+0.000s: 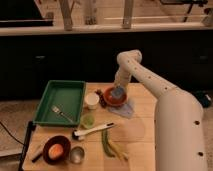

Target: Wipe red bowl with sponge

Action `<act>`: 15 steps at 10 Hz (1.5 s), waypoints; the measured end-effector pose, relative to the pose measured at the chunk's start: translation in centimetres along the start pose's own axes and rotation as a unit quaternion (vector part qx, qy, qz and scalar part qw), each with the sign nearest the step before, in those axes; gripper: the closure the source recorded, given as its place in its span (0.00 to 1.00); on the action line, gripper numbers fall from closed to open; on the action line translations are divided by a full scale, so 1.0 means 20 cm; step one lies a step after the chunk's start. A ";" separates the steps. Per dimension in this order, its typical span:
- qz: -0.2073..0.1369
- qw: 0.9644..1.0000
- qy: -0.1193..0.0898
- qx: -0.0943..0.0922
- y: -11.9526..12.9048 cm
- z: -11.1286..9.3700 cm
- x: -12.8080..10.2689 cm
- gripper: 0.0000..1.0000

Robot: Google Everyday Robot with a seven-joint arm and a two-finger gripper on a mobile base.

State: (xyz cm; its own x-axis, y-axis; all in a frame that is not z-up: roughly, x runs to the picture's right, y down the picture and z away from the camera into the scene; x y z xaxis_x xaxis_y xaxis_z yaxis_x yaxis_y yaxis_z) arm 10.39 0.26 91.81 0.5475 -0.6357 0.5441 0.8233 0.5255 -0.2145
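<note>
Presently, gripper (119,86): centre frame, over your red bowl (111,100); grip state you cannot tell.
sponge (118,92): not made out inside bowl.
cloth (126,108): just lower right of bowl.

blurred beyond reading at the gripper (119,88), down over the red bowl (109,102). hidden behind it, part of the bowl's far rim. barely made out at the arm's end: a pale blue smudge. cut off by bottom and right edges: the arm (177,125). partly covered by the bowl: the cloth (127,109).
</note>
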 end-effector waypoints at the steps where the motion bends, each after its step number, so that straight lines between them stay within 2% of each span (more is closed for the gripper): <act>1: -0.003 1.000 -0.001 0.000 0.01 0.00 0.00 0.99; 3: -0.008 1.000 -0.003 0.001 0.01 -0.01 0.00 0.99; 9: 0.013 0.999 0.032 0.000 -0.04 0.03 0.12 0.99; 13: -0.028 0.999 0.032 -0.004 -0.20 0.09 0.04 0.99; 15: -0.059 0.998 0.028 -0.009 -0.22 0.10 -0.03 0.99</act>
State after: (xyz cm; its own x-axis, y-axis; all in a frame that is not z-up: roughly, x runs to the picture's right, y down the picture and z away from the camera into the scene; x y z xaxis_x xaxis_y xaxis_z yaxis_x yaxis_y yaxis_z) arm 6.05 -0.52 94.12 0.4544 -0.7235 0.5196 0.8846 0.4353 -0.1674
